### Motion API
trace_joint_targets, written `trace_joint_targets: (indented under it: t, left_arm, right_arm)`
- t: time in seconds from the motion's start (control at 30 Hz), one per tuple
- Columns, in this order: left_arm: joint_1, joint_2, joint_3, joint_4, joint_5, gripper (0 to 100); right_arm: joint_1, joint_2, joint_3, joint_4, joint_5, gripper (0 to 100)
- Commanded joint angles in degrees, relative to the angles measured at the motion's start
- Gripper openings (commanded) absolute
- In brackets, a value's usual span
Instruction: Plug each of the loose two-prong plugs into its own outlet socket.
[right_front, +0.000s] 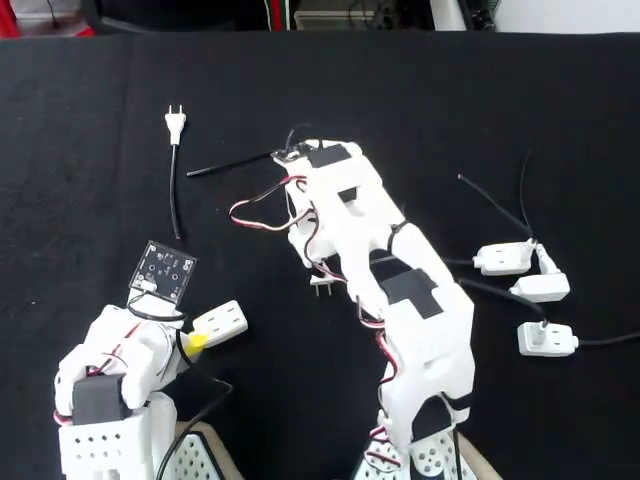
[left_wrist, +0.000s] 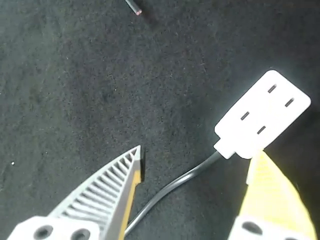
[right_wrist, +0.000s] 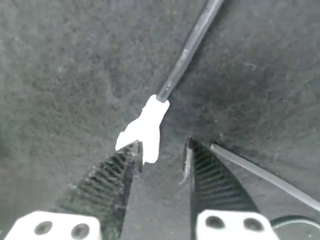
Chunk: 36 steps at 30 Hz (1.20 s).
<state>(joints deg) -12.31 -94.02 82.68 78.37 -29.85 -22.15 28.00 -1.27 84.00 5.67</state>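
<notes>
The left gripper (left_wrist: 197, 155) is at 7 o'clock on the black table (right_front: 80, 200), jaws spread wide. Its yellow fingertip (left_wrist: 260, 167) meets the cord end of a white outlet socket (left_wrist: 262, 117). The grey fingertip (left_wrist: 131, 162) is well apart from the socket. The socket's black cord (left_wrist: 170, 190) runs between the two fingers.

The right gripper (right_wrist: 163, 150) is at the table's centre, jaws partly open and pinching nothing. A white two-prong plug (right_wrist: 145, 131) lies just at one fingertip (right_wrist: 131, 160), not clamped.

A cluster of three more sockets (right_front: 547, 340) lies at 3 o'clock. A second plug (right_front: 175, 120) lies at 10 o'clock, well apart from both grippers.
</notes>
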Motion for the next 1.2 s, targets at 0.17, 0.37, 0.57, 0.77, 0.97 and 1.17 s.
trace_joint_targets:
  t: [0.17,0.37,0.57,0.77,0.97,1.17]
  left_arm:
    - [-0.48,0.44,-0.4,-0.97,-0.35,33]
    - [-0.48,0.44,-0.31,-0.97,-0.35,33]
    - [-0.48,0.44,-0.31,-0.97,-0.35,33]
    - [-0.48,0.44,-0.31,-0.97,-0.35,33]
    - [-0.4,0.44,0.31,-1.49,-0.35,33]
    - [-0.48,0.44,0.31,-1.49,-0.35,33]
  right_arm:
    - [-6.59,3.91,-1.1,-0.79,-3.6,14.5]
    - [-7.56,10.42,-6.81,2.73,-5.8,14.5]
    - [-7.38,11.3,-8.84,5.19,-5.45,11.6]
    - [-7.65,11.56,-12.44,10.29,-3.52,13.0]
    - [-7.65,14.37,-18.24,14.59,-3.43,18.8]
    - [-5.71,18.59,-26.68,17.05,-3.16,19.8]
